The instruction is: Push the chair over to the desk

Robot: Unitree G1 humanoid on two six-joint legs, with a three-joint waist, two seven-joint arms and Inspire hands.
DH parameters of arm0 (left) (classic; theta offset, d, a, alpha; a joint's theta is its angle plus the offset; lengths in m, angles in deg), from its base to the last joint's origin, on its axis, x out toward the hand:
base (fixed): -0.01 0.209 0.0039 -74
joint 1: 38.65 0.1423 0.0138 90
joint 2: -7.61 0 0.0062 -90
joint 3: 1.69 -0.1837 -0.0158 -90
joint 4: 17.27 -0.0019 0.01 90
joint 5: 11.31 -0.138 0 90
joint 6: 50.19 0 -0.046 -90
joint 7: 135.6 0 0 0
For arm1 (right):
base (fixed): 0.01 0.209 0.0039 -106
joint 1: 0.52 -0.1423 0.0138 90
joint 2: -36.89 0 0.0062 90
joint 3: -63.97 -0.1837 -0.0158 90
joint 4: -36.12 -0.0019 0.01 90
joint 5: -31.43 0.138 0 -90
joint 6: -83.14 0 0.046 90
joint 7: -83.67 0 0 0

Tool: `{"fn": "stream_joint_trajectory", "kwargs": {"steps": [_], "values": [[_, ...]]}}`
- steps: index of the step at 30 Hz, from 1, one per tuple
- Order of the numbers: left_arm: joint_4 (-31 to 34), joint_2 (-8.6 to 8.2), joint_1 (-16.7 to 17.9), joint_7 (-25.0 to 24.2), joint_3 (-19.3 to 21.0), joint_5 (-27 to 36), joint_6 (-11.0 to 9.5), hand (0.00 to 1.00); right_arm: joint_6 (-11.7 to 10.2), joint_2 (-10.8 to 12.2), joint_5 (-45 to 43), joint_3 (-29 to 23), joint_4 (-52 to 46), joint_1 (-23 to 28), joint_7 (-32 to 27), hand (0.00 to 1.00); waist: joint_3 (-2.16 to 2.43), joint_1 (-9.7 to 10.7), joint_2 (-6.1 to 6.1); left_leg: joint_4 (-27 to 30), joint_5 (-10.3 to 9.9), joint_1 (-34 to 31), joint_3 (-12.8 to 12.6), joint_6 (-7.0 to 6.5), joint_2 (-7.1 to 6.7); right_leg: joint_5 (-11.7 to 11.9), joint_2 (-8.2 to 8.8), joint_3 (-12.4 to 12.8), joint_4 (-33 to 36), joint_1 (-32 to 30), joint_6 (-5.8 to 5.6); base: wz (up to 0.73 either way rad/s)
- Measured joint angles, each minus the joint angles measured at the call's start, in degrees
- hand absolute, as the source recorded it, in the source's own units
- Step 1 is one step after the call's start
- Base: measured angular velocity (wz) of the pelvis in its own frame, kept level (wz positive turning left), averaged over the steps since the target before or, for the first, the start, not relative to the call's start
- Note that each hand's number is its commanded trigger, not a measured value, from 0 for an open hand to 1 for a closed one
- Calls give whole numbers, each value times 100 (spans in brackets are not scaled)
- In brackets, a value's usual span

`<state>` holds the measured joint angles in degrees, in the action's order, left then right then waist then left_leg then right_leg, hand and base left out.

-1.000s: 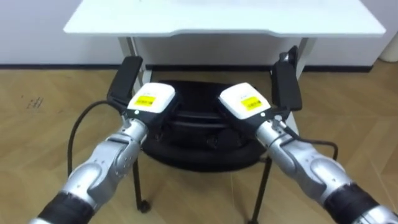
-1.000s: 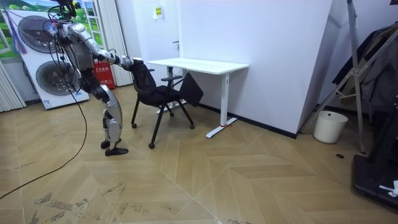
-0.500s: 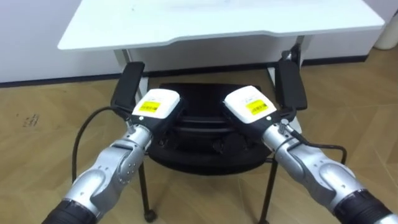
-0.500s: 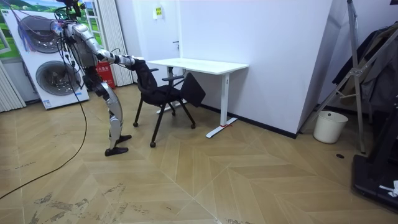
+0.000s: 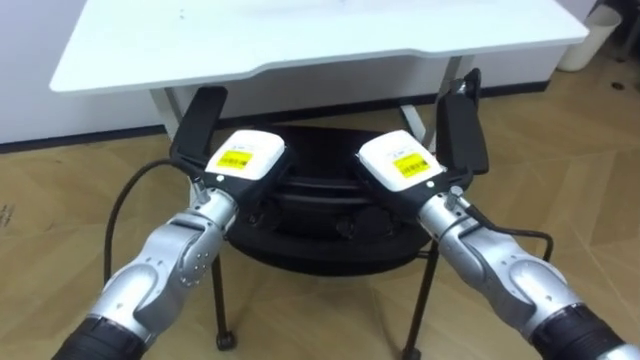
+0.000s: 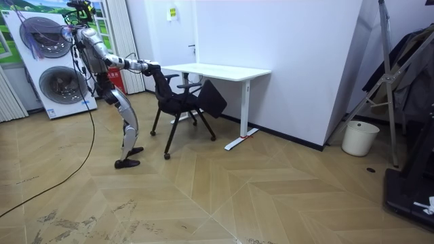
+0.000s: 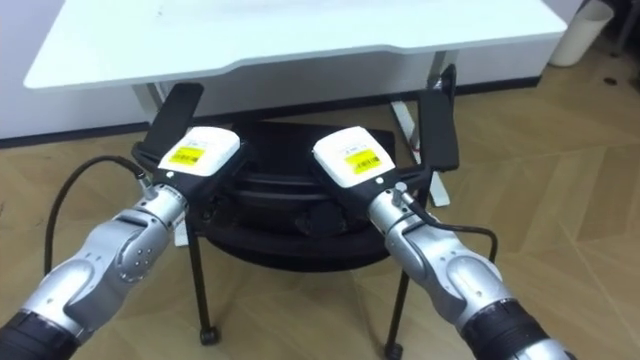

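Black chair point(image 5: 322, 252); white desk point(image 5: 300, 38); tan herringbone wood floor point(image 5: 60, 215).

White desk point(image 5: 300, 40) by wall, washers point(image 6: 47, 85) room view's left, bin point(image 6: 357, 137) rt.

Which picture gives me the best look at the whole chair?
The room view: the chair shows whole, legs to back, by the desk. The eye views look down on its seat, its armrests and the top of its back.
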<state>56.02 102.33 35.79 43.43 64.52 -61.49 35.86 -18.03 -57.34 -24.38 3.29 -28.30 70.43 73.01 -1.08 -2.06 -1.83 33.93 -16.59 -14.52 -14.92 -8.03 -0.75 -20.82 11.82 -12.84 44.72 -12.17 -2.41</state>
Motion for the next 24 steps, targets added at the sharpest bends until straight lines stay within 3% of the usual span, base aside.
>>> {"fn": "stream_joint_trajectory", "kwargs": {"steps": [4,7,9,10,12,17,19,24], "values": [[-21,-3,-12,21,28,-8,-66,100,-1,12,-28,0,-4,11,-71,100,-35,10,61,-20,-64,28,10,-76,15,91,-50,167,54,-228,-74,-11],[-139,-23,-39,75,38,-8,-160,100,0,12,-36,3,2,23,-101,100,-113,100,190,-27,-75,93,143,-83,56,254,-208,363,-539,-588,-32,22],[-261,-19,-38,163,56,-7,-266,100,-27,16,-42,4,1,47,-95,100,-123,200,246,-26,-91,120,248,-49,90,756,-319,434,-1229,-734,-43,36],[-294,-25,-38,191,49,-7,-279,100,-30,16,-42,4,2,61,-94,100,-119,241,261,-16,-98,118,319,-34,90,898,-346,447,-1396,-725,-30,45],[-412,-5,-39,306,38,-7,-391,100,-63,20,-42,5,24,88,-93,100,-75,332,238,-33,-95,130,445,38,93,1300,-534,671,-1713,-679,-14,35],[-533,29,-148,469,-23,18,-433,100,-52,7,-41,2,14,31,-82,100,-45,438,195,-105,-26,103,741,213,-3,1578,-637,663,-1798,-578,56,28],[-544,26,-193,490,-23,41,-433,100,-51,5,-42,-4,-1,-17,-79,100,-47,455,197,-142,-28,60,809,245,-3,1566,-637,620,-1790,-606,86,19],[-679,-4,-447,538,-2,-27,-504,100,-99,22,-47,-138,28,-133,-80,100,-83,461,140,-214,-2,-6,1116,444,9,1371,-675,374,-1679,-638,285,20]]}}
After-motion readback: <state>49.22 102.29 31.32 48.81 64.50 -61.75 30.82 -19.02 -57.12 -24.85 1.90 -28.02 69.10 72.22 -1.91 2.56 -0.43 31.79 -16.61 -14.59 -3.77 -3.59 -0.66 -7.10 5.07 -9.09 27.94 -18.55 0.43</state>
